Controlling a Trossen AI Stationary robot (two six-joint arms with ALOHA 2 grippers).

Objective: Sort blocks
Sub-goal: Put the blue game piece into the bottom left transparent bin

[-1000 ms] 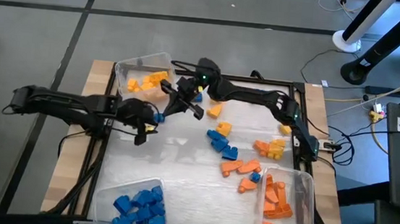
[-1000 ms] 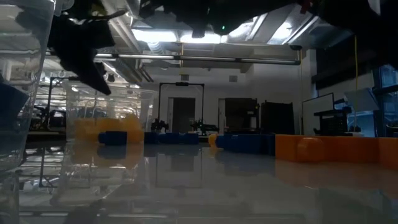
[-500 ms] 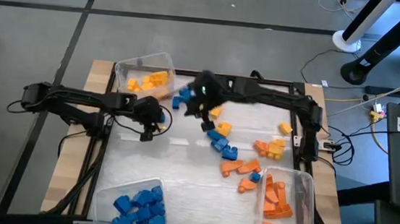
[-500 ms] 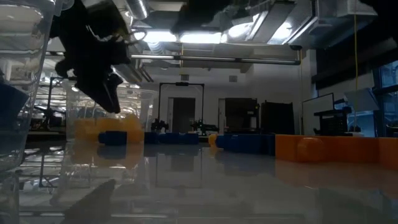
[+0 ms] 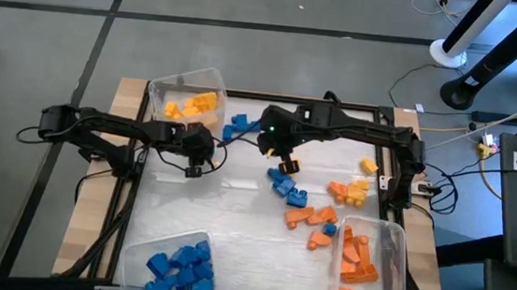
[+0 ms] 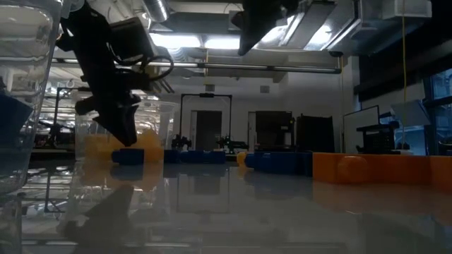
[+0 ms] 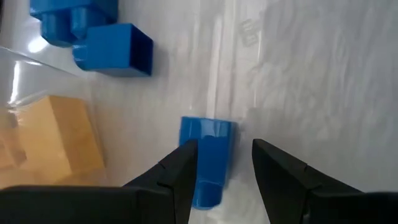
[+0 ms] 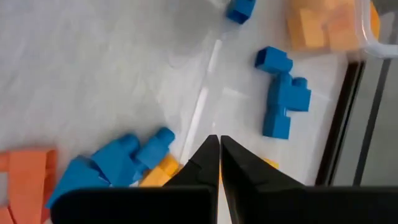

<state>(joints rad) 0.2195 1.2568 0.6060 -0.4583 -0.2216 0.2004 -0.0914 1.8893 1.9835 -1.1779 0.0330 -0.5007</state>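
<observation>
Sorting is judged to be partly done: three clear bins already hold bricks of one colour each, and a good number of blocks is left loose on the table.

Containers:
- Yellow bin, at the far left corner: a handful of yellow bricks is held in it.
- Blue bin, at the near left corner: a heap of blue bricks is held in it.
- Orange bin, at the near right corner: several orange bricks are held in it.

Loose blocks: a mixed scatter of blue, orange and yellow bricks is spread from the table's middle towards the right edge. A single yellow brick is seen nearer the right edge. A pair of blue bricks lies just beside the yellow bin.

Left hand: it is placed near the yellow bin, with fingers apart, and a small blue brick is framed between them in the left wrist view. Whether this brick is pinched or only straddled cannot be told.

Right hand: it is held over the far middle of the table above the scatter's end, fingers together, and nothing is seen carried.

Remaining work is estimated as the whole loose scatter, all three colours included.
</observation>
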